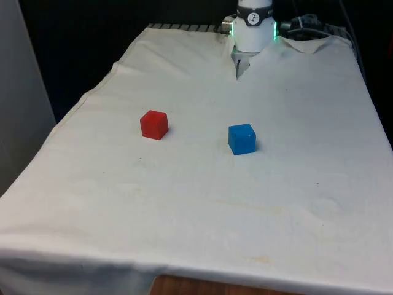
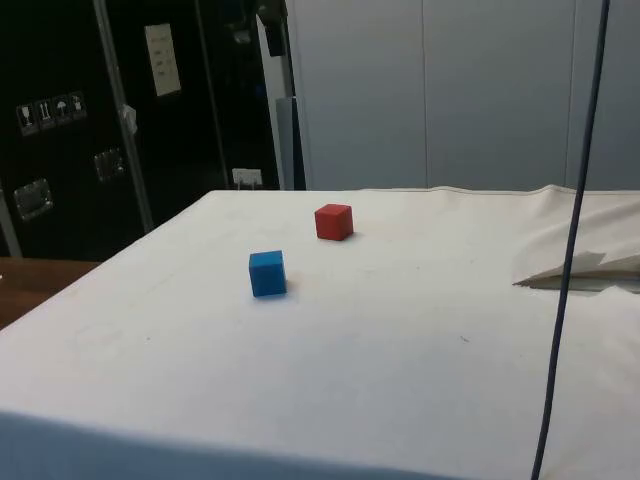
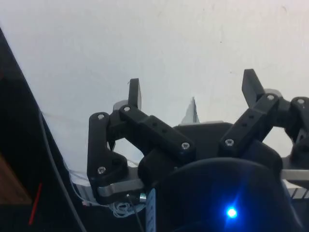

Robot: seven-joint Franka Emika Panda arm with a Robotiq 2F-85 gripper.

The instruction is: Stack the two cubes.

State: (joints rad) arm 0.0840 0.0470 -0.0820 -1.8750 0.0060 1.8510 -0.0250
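Observation:
A red cube (image 1: 153, 125) sits on the white cloth toward the front view's left, and a blue cube (image 1: 242, 139) sits apart from it toward the front view's right. In the side view the blue cube (image 2: 267, 273) is nearer than the red cube (image 2: 334, 221). The black gripper (image 3: 193, 89) hangs open over bare white cloth, high above the table's middle, with a wide gap between its fingers (image 3: 134, 93) and nothing held. Neither cube lies between them.
The white cloth (image 1: 202, 203) covers the whole table and is rumpled at the far end around the robot base (image 1: 253, 27). A dark cable (image 2: 570, 260) hangs in front of the side view's right part. Dark cabinets (image 2: 110, 120) stand behind the table.

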